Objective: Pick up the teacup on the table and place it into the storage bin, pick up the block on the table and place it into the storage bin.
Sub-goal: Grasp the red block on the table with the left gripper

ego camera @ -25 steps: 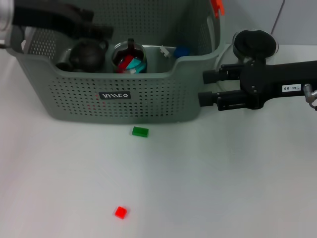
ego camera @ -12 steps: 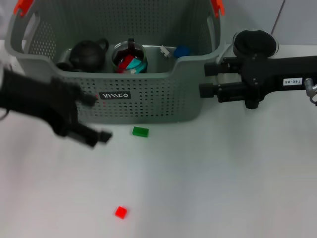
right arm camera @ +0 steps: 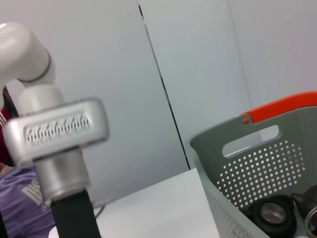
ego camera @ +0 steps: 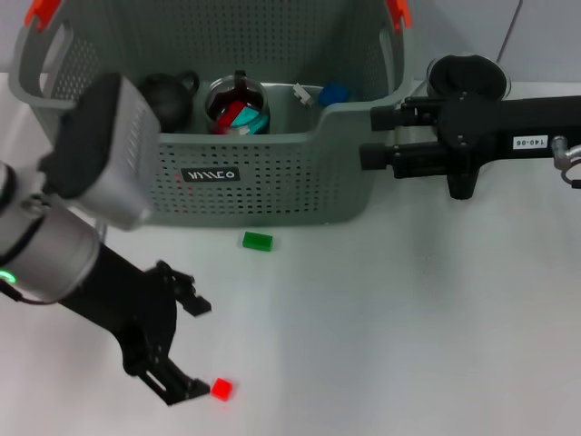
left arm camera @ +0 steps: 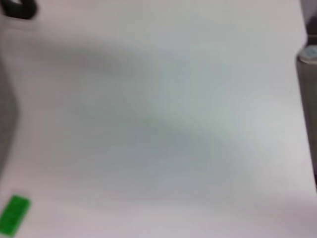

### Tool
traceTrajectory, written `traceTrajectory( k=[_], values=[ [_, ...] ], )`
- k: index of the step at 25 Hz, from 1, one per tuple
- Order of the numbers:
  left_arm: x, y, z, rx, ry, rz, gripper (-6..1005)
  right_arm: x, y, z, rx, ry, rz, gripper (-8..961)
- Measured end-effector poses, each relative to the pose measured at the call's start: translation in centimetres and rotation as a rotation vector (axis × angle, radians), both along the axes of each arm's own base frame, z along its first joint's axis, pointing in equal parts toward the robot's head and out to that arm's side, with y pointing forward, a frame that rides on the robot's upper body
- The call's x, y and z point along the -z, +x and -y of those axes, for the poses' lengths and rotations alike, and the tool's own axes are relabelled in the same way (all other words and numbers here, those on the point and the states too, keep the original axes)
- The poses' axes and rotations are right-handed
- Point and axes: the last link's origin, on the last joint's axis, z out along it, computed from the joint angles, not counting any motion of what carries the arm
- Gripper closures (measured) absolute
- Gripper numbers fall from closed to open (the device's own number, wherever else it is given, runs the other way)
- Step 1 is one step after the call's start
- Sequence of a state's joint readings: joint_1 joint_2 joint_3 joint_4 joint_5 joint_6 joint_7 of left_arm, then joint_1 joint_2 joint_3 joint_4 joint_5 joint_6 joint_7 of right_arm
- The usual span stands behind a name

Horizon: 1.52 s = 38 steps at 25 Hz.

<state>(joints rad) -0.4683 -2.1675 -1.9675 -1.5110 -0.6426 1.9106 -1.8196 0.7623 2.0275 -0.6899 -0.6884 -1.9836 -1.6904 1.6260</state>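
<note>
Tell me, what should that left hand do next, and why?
Probably ease the open left hand toward the small red block on the white table and straddle it; both fingers are still well above the table, short of the block, which isn't between the fingers yet.

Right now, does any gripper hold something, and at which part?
Nothing is held. The left gripper is open well above the table, short of the red block; the right gripper, by the storage bin, is open and empty.
</note>
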Motion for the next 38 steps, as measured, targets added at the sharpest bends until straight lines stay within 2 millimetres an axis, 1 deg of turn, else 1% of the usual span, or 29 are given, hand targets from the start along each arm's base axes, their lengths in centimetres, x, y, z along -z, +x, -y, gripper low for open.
traceTrajectory(
  k=[2,6,10,17,24,32,38],
  values=[
    [0.8,-0.2,0.0,0.03,-0.038,-0.012,36,0.0,-0.1,0.0,0.0,0.003,-0.006,179],
    [1.5,-0.4,-0.1,0.11,-0.066,-0.041,37,0.0,-0.1,-0.1,0.01,0.004,-0.011,179],
    [2.2,-0.4,-0.5,0.18,-0.096,-0.072,77,0.1,-0.1,-0.1,0.026,-0.003,-0.014,179],
    [4.3,0.0,-0.9,0.236,-0.177,-0.096,146,0.2,0.0,-0.1,0.043,-0.003,-0.02,179],
    [6.2,0.0,-0.6,0.293,-0.212,-0.129,148,0.1,0.2,-0.1,0.052,0.004,-0.027,178],
    [7.1,-0.2,-0.8,0.308,-0.208,-0.123,150,0.1,0.2,-0.1,0.053,0.005,-0.027,178],
    [7.3,-0.5,-0.9,0.303,-0.206,-0.123,151,0.1,0.2,-0.1,0.053,0.004,-0.027,179]
  ],
)
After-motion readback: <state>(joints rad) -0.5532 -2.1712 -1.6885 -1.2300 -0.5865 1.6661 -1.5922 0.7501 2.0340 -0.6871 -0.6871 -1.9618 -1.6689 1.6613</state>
